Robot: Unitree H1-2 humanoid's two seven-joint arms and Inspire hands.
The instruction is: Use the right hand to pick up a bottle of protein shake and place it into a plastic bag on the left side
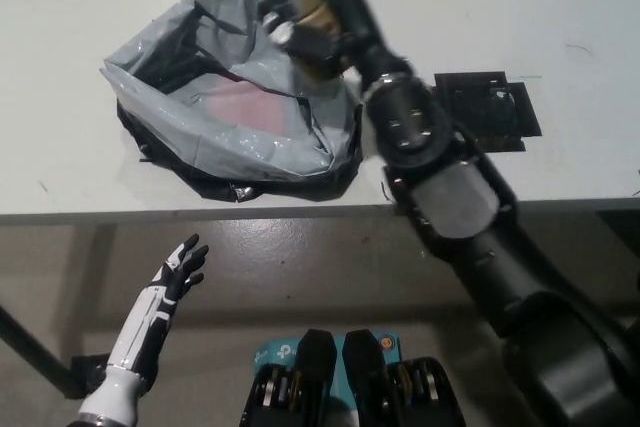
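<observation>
While the black right arm is reaching diagonally up from the lower right across the white table (560, 7), the right hand (322, 9) is clasping the protein shake bottle (290, 2) near the top edge of the view.

Item: protein shake bottle. Tan body, blurred; label unreadable. It is being held above the table, over the upper right rim of the bag, with the black fingers wrapping its side. Whether it is touching the bag cannot be told.

Item: plastic bag (215, 127). Grey outside, black along its lower folds, lying crumpled on the left part of the table with its mouth gaping upward. Something pinkish (240, 102) is showing inside the opening; what it is cannot be told.

Item: black square mat (495, 112). It is lying flat on the table to the right of the bag, apart from it, and is partly covered at its left side by the right forearm passing over it.

Item: left hand (180, 269). White with dark fingers, it is resting low at the lower left, below the table's front edge and over the grey floor (330, 267). Its fingers are spreading apart and holding nothing.

Item: table. Its front edge is running across the middle of the view, with the bag sitting just behind that edge.
</observation>
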